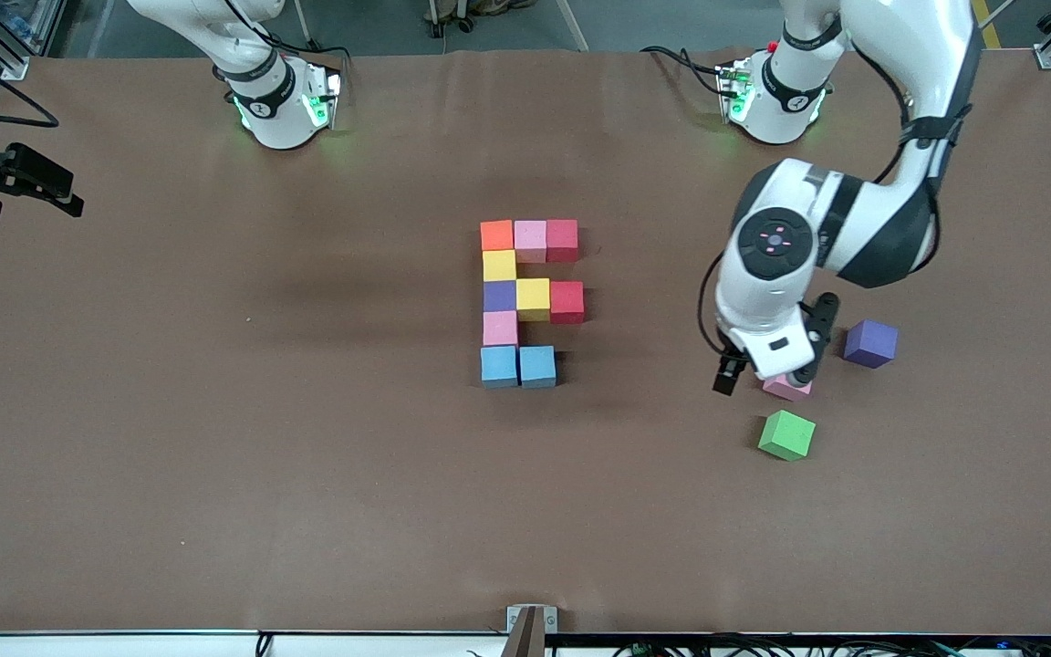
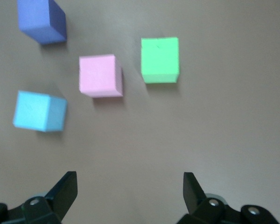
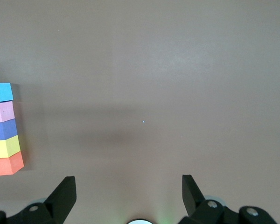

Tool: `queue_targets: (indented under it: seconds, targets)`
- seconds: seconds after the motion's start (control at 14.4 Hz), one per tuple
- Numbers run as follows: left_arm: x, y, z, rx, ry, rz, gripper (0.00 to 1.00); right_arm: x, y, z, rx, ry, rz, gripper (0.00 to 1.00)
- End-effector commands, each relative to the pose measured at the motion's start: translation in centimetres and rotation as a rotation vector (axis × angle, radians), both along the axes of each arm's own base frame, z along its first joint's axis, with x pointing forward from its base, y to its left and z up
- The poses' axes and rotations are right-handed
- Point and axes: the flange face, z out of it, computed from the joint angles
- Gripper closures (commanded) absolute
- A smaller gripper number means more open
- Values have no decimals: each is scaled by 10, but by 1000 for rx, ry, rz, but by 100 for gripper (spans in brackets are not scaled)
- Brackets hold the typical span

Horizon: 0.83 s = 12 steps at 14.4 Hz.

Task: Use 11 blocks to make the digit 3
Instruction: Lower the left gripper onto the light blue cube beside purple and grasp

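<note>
The digit 3 (image 1: pixel 530 297) stands mid-table as joined cubes: an orange (image 1: pixel 496 234), pink and red bar, a yellow cube, a purple, yellow and red bar, a pink cube, and two light blue cubes (image 1: pixel 518 366). A loose light blue block (image 2: pixel 39 110) shows only in the left wrist view; the left arm hides it in the front view. My left gripper (image 1: pixel 774 349) is open and empty in the air over the loose cubes (image 2: pixel 130 184). My right gripper (image 3: pixel 129 186) is open and empty over bare table, with the figure's column (image 3: pixel 3 129) at the view's edge.
A loose purple cube (image 1: pixel 870 343), a loose pink cube (image 1: pixel 788 390) half under the left hand, and a green cube (image 1: pixel 786 434) lie toward the left arm's end. They also show in the left wrist view: purple (image 2: pixel 42 21), pink (image 2: pixel 99 74), green (image 2: pixel 159 59).
</note>
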Motion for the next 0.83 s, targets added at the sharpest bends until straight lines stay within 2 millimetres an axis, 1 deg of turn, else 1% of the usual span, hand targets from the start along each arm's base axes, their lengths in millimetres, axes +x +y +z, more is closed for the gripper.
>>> queue_targets:
  seconds: [0.0, 0.14, 0.21, 0.35, 0.42, 0.49, 0.62, 0.76]
  targets:
    - [-23, 44, -8, -31, 86, -131, 0, -7, -2, 3, 4, -3, 0, 0]
    - [-30, 71, -23, -75, 119, -181, 0, -9, -2, 3, 5, 4, -3, 0]
    - [-37, 79, -32, -86, 121, -213, 0, -9, -1, 3, 4, 4, -1, 0]
    - [-52, 86, -53, -94, 112, -247, 0, -9, 0, 3, 4, 6, 2, 0]
    - [-59, 88, -59, -99, 99, -249, 0, -10, -2, 3, 5, 7, 0, 0]
    - [-69, 95, -69, -100, 102, -243, 0, -10, -3, 2, 5, 12, -3, 0]
    - [-82, 106, -76, -100, 109, -224, 0, -11, -6, 3, 4, 12, -4, 0]
    - [-88, 123, -83, -99, 123, -177, 0, -12, -4, 5, 4, 9, -1, 0]
